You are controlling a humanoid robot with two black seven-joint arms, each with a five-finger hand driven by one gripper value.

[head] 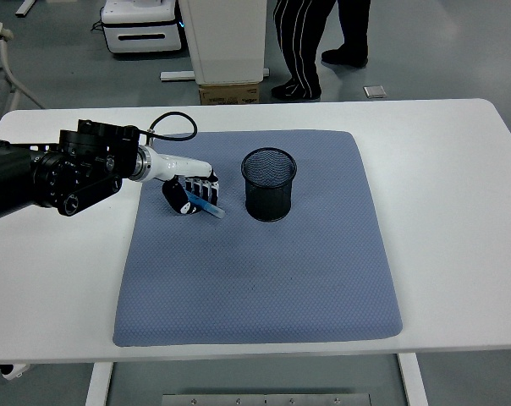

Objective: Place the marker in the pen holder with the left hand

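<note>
A white rectangular table (458, 211) filled most of the view from above, its near edge running along the bottom. A blue-grey quilted fabric mat (255, 279) lay across the middle of it. Near the back of the mat stood a black wire-mesh cylindrical pen holder (268, 183), upright, its open top facing the camera; nothing could be made out inside through the dark mesh.

The robot's black left arm (44, 173) entered from the left edge, where it was cut off, and reached over the table to the mat's left part. A black cable looped above its wrist. At its end the left hand (190, 191), white on the back with dark fingers, was curled around a blue marker (206, 205). The marker lay at a slant in the grip, low over the mat, its lower right end poking out beyond the fingers. Only part of its barrel was hidden by them, and whether its tip touched the fabric could not be told. The marker was left of the pen holder, near it but clearly apart.

At the top, a person's legs in dark trousers with white stripes (302, 42) stood on the floor beyond the table, cut off by the frame's edge.
</note>
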